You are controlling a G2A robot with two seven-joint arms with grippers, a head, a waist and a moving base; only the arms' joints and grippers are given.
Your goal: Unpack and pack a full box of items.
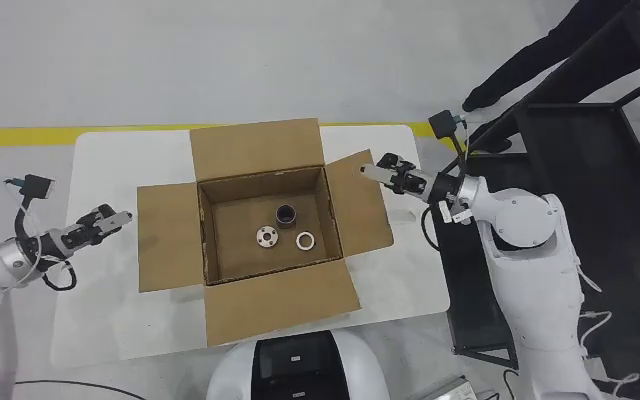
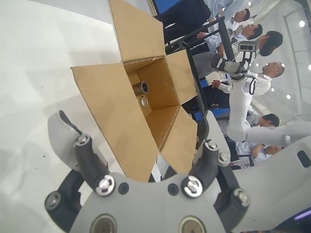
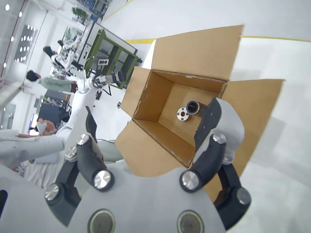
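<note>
An open cardboard box (image 1: 258,148) stands in the middle of the white table, all flaps folded out. On its floor lie a dark metal cylinder (image 1: 287,213), a flanged metal disc (image 1: 266,238) and a white ring (image 1: 305,241). My left gripper (image 1: 118,219) is open above the table left of the box's left flap, holding nothing; its wrist view looks at the box (image 2: 109,98), the cylinder (image 2: 141,87) and the disc (image 2: 144,101). My right gripper (image 1: 378,170) is open and empty by the outer edge of the right flap. The right wrist view shows the cylinder (image 3: 193,107) and disc (image 3: 182,114).
A black frame cart (image 1: 580,150) stands right of the table, with a person in dark clothes behind it. Bare table (image 1: 110,310) lies left of and in front of the box. A yellow floor line (image 1: 90,131) runs behind the table.
</note>
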